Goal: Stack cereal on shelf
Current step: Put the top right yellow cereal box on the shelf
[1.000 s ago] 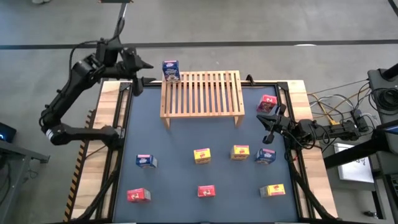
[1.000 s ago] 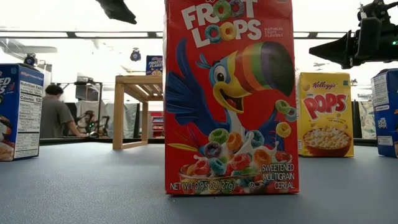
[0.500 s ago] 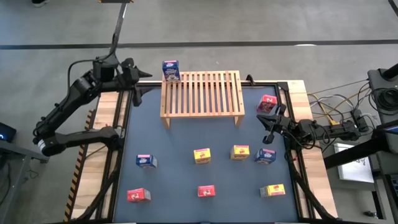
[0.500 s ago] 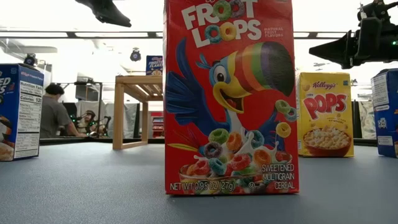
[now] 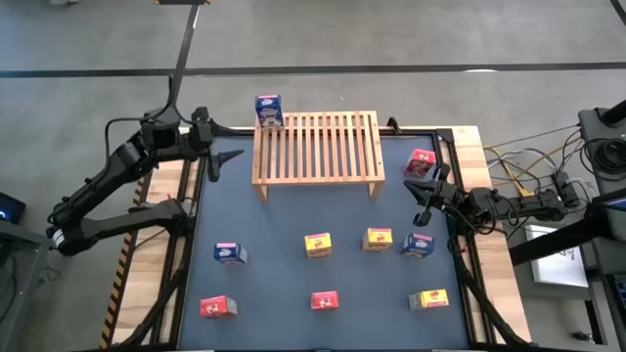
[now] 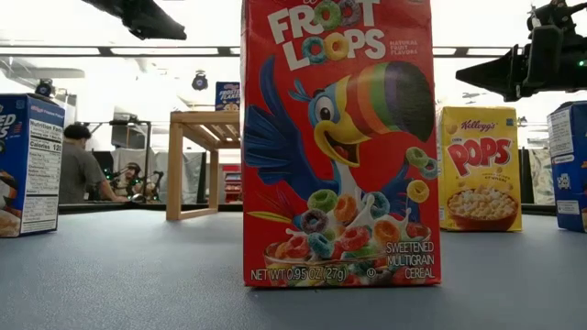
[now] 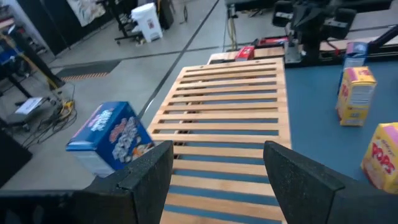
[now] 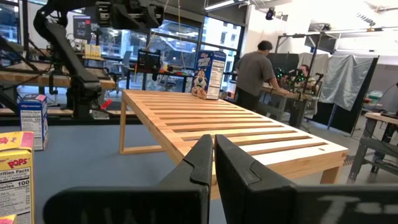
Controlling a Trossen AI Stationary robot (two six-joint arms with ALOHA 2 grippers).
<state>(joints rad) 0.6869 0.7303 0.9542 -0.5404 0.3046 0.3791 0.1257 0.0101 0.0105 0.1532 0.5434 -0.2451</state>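
- Wooden shelf carries your one blue box (far-left corner).
- Left pincer hangs beside it, fingers apart, empty.
- Right pincer waits, fingers together.

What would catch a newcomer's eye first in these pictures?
The wooden shelf at the table's far side, with one blue cereal box standing on its far left corner. Eight more boxes dot the dark mat, and a red Froot Loops box fills the low view. The left tool hovers open beside the shelf.

The red cereal box at 12 o'clock read "FROOT LOOPS"; the yellow box at 3 o'clock read "Kellogg's POPS".
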